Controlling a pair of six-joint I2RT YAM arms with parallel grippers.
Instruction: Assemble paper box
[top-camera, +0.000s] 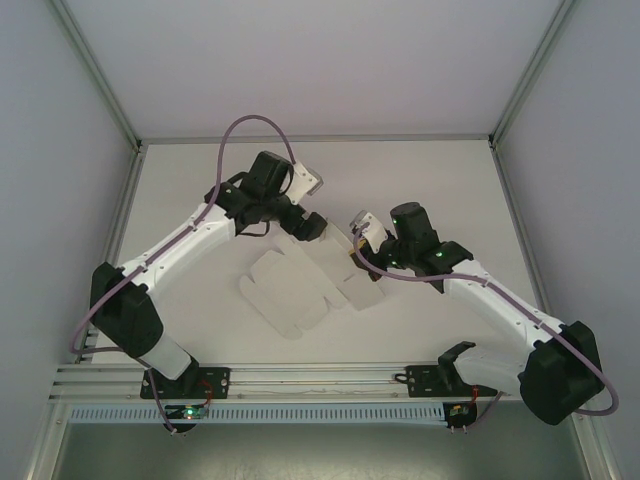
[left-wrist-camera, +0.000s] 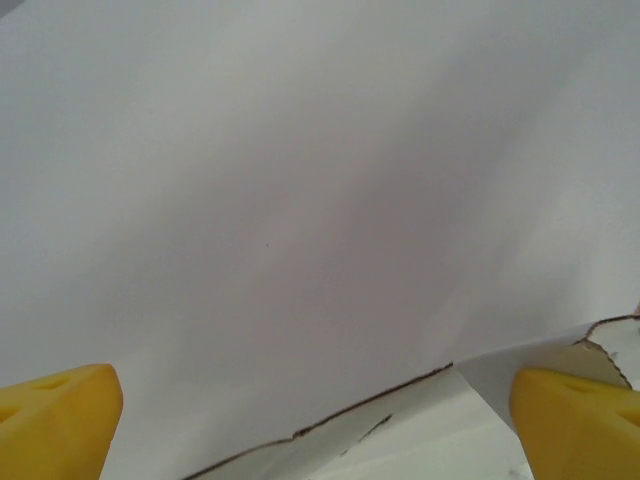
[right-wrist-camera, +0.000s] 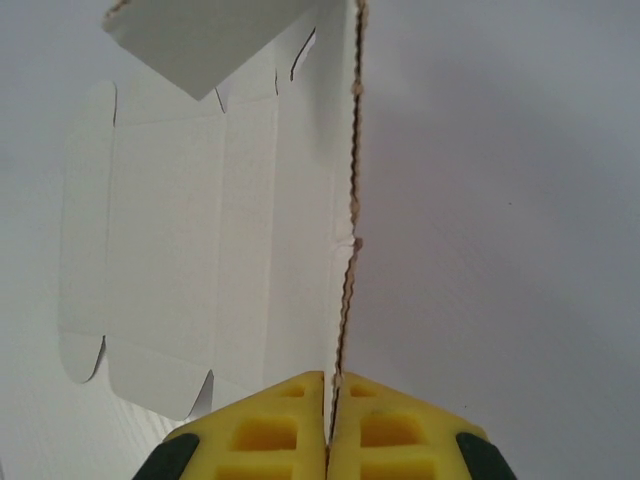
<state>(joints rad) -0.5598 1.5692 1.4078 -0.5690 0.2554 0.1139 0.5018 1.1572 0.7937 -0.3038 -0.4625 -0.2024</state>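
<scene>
While the right gripper (right-wrist-camera: 328, 395) pinches one panel of the die-cut paper box (right-wrist-camera: 170, 250) upright, the left gripper (left-wrist-camera: 318, 425) hangs wide open; next, likely, folding an adjoining flap.

paper box (top-camera: 290, 295): 1 o'clock portion hidden under left pincer (top-camera: 310, 228) and right pincer (top-camera: 362, 250), top view; flap cut off at 12 o'clock, right wrist view.
right pincer (right-wrist-camera: 328, 425): cropped at 6 o'clock.
left pincer fingers (left-wrist-camera: 60, 420): cropped at 5 and 7 o'clock.
</scene>
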